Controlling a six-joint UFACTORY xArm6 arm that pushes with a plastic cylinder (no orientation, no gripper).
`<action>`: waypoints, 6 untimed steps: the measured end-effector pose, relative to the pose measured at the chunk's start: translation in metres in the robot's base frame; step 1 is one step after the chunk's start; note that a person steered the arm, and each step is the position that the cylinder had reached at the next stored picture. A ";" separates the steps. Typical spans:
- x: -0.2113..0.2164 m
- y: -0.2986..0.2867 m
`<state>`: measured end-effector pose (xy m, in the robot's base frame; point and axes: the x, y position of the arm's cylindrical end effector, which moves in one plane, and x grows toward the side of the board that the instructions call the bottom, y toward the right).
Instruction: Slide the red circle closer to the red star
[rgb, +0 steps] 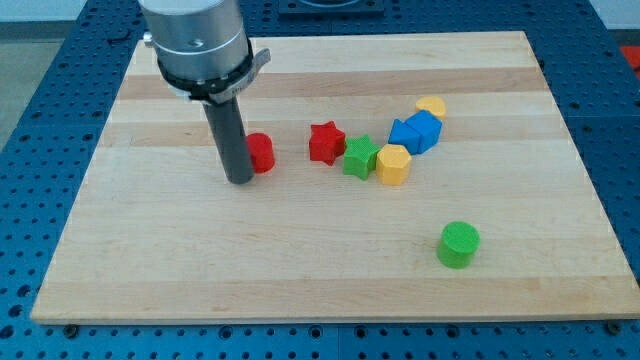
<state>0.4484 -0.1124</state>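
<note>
My tip (240, 180) touches red circle (261, 152); bare wooden board (150, 250) separates it from red star (325, 142). No claw fitted; green star (359, 157) beyond.

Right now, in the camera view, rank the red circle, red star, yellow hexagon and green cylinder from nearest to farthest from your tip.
Measured from my tip:
1. Red circle, right beside it on the view's right.
2. Red star, farther right.
3. Yellow hexagon, right of the green star.
4. Green cylinder, alone toward the view's bottom right.
</note>
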 end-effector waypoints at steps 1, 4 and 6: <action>-0.022 0.003; -0.041 -0.015; -0.057 0.005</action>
